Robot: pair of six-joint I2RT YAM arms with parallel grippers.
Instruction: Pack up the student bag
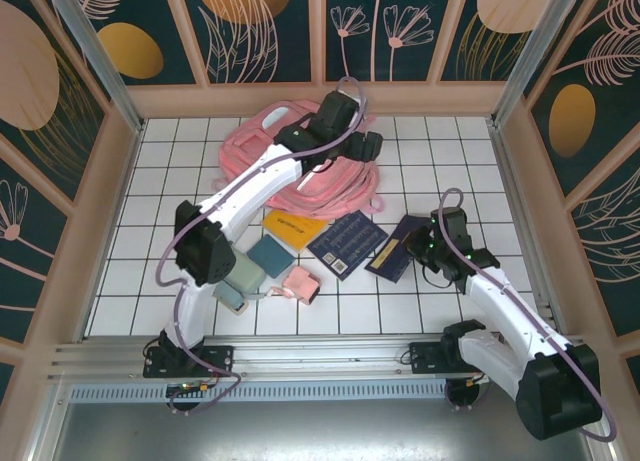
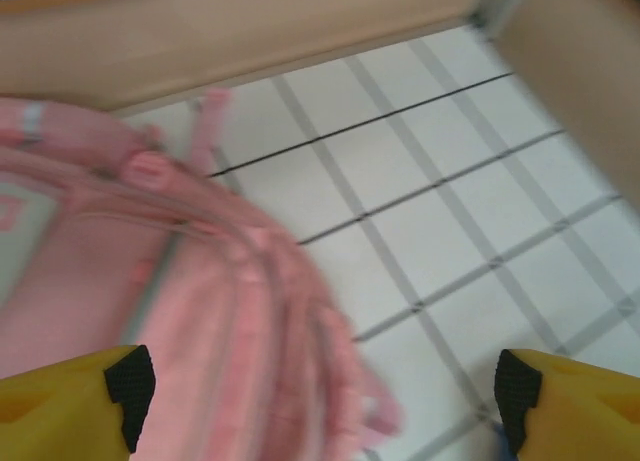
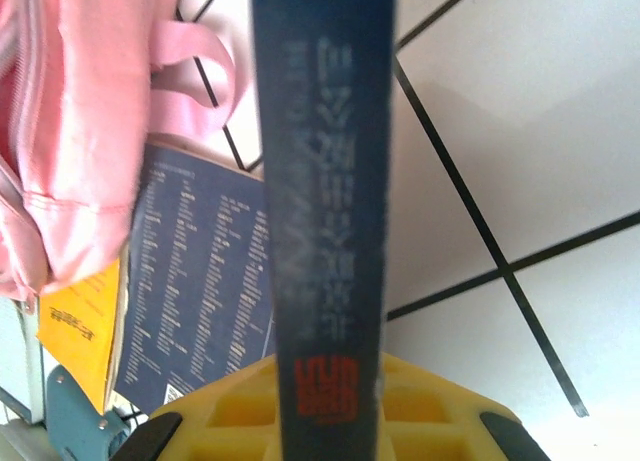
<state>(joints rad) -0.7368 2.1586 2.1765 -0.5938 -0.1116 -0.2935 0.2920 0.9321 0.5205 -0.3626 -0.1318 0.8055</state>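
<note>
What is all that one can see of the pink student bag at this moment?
The student bag is a large pink backpack of soft-looking fabric, lying flat at the far middle of the white tiled table. Stitched seams show, and pink straps spread loosely to its right. Its near edge reaches an orange booklet; contact is unclear. The left gripper, open, is above its right edge.

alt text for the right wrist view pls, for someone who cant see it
A dark blue book, seen spine-on, runs up the middle of the frame from the yellow hand at the bottom. To its left are the pink bag, a second blue book lying flat and an orange book, all on a white tiled table.
</note>
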